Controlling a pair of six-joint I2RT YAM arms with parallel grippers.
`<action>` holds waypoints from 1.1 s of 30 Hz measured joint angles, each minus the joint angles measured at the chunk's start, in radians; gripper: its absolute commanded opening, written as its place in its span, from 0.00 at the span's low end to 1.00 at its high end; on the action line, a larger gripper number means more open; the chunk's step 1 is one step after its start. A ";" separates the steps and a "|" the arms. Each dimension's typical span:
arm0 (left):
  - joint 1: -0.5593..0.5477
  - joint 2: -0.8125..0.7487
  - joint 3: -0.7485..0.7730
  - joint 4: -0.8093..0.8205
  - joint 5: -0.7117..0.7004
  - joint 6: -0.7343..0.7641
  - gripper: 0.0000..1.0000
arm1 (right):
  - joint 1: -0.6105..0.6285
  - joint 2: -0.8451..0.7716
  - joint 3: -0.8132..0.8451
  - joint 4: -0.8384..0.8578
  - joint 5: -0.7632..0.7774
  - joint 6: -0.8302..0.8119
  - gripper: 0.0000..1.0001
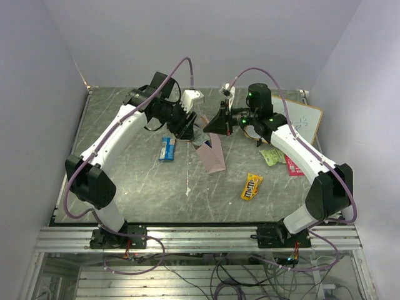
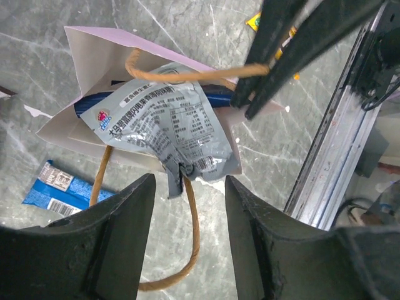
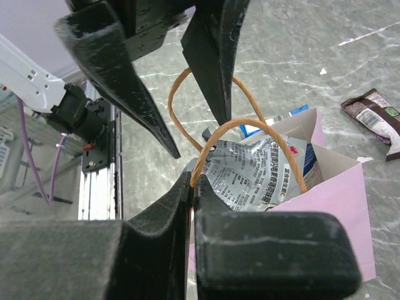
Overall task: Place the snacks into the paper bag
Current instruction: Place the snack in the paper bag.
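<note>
i worry the paper bag (image 1: 212,156), mid-counter (image 1: 137,187), slumps if its handle (image 3: 250,120) slips from the right gripper (image 3: 192,184), jaws pinched on it. inside: a silver-grey packet (image 2: 169,131) half out over a dark blue packet (image 2: 94,105); it may slide toward six o'clock in the left wrist view, where the left gripper (image 2: 187,184) jaws stand parted, empty.

One paper bag (image 1: 212,159), seven snack packets (image 1: 252,186), one white board (image 1: 306,119), two robot arms (image 1: 117,134)
</note>
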 measured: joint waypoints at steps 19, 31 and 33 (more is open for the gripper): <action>0.000 -0.135 -0.183 0.135 -0.005 0.412 0.59 | 0.000 -0.011 -0.002 -0.017 -0.073 -0.020 0.00; 0.000 -0.167 -0.256 0.116 0.004 0.605 0.63 | 0.000 -0.002 -0.002 -0.017 -0.097 -0.016 0.00; 0.000 -0.201 -0.270 0.126 0.004 0.601 0.63 | 0.000 -0.001 -0.002 -0.017 -0.097 -0.016 0.00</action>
